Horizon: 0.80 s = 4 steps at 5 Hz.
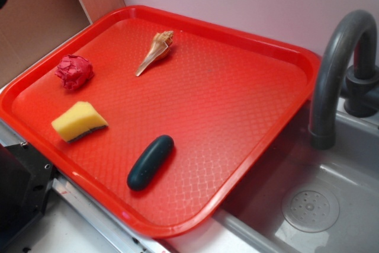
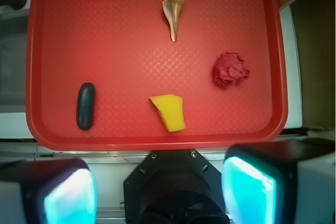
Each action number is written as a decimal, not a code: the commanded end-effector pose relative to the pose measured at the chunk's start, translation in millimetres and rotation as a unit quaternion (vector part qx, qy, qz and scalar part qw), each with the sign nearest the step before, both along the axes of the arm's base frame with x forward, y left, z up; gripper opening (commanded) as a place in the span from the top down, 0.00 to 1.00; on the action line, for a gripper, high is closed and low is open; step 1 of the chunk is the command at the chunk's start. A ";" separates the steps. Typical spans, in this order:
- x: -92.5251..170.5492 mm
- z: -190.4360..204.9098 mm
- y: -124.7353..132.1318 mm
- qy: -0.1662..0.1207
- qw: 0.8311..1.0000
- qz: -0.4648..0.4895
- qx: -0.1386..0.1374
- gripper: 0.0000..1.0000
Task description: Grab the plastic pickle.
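Plastic pickle (image 1: 150, 162) lies alone near the front edge of the red tray (image 1: 249, 146), well apart from the yellow sponge wedge (image 1: 79, 121). We see a seashell (image 1: 156, 51) and a crumpled red ball (image 1: 74, 71) farther back. Our gripper (image 2: 157, 192) hangs released, well apart from the pickle, its fingers (image 2: 68, 195) spread outside the tray's rim.

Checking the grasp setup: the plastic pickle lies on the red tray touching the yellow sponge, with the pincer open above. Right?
Not quite: the plastic pickle lies apart from the yellow sponge, with bare red tray between them, as the wrist view shows. The pincer is open.
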<state>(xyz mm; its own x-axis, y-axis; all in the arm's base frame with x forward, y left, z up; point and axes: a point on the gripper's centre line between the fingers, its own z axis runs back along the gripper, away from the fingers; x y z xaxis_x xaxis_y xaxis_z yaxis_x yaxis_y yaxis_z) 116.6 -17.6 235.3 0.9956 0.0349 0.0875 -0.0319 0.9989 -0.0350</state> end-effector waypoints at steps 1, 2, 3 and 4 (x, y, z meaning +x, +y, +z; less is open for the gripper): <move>0.0 0.0 0.0 0.000 1.000 0.000 0.000 0.00; 14.2 -13.0 -18.3 -0.026 0.999 0.034 -0.029 0.00; 29.6 -28.4 -37.6 -0.021 0.995 0.085 -0.058 0.00; 43.6 -54.3 -56.9 0.004 0.993 0.085 -0.077 0.00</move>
